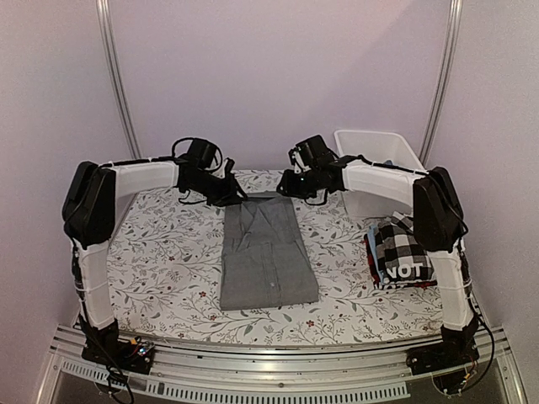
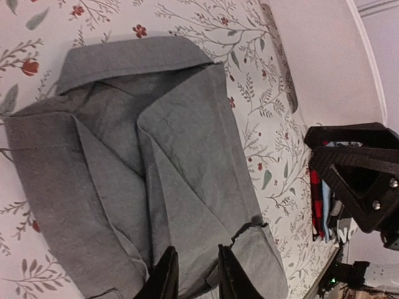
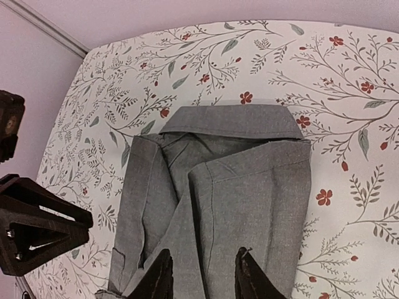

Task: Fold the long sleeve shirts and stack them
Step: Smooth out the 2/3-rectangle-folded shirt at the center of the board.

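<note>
The plain grey button-up shirt lies in the middle of the table, folded into a long strip with its sleeves tucked in and its collar at the far end. My left gripper and right gripper hover over the collar end, both open and empty. The left wrist view shows open fingers above the grey cloth, and so does the right wrist view. At the right lies a stack with the black-and-white checked shirt on top and the dark shirt lettered "NOT" below it.
A white plastic bin stands at the back right, behind the stack. A floral cloth covers the table. The stack's red and pale blue edges show in the left wrist view behind the right arm.
</note>
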Robot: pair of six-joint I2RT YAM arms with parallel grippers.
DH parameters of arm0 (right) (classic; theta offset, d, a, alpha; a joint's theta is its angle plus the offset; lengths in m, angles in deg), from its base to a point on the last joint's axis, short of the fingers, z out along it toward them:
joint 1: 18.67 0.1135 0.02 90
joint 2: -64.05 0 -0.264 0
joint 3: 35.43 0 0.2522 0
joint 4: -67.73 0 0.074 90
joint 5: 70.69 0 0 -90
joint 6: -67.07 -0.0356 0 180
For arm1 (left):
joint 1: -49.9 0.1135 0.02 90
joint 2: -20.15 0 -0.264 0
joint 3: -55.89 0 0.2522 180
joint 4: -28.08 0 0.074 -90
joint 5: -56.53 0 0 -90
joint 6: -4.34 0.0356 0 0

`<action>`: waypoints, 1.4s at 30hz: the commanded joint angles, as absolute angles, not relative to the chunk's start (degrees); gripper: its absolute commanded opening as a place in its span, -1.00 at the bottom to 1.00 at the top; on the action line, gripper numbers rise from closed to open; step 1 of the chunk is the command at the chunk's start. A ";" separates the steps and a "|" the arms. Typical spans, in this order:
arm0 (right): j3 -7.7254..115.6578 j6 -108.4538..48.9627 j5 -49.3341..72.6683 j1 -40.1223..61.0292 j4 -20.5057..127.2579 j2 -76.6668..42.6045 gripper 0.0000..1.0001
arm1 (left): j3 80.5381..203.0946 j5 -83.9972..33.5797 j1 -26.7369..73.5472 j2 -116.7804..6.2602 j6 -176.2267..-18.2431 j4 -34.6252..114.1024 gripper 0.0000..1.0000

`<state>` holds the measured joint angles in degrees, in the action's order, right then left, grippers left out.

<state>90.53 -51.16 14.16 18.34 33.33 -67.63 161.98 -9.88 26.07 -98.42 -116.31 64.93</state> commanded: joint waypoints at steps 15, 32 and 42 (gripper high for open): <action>59.40 -52.11 18.33 24.21 34.68 -43.71 -0.25 | 167.96 1.10 25.36 -117.57 -117.86 61.70 -0.59; 45.91 -57.35 18.97 33.75 33.73 -37.35 -0.30 | 173.22 -2.28 24.60 -104.25 -115.11 69.10 -0.32; 45.67 -59.02 21.61 38.43 31.85 -38.17 -0.37 | 135.07 3.54 16.90 -83.25 -119.97 58.27 -0.33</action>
<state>46.23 -57.83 19.34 37.47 33.52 -38.49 147.56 0.20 21.06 -85.19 -118.25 61.42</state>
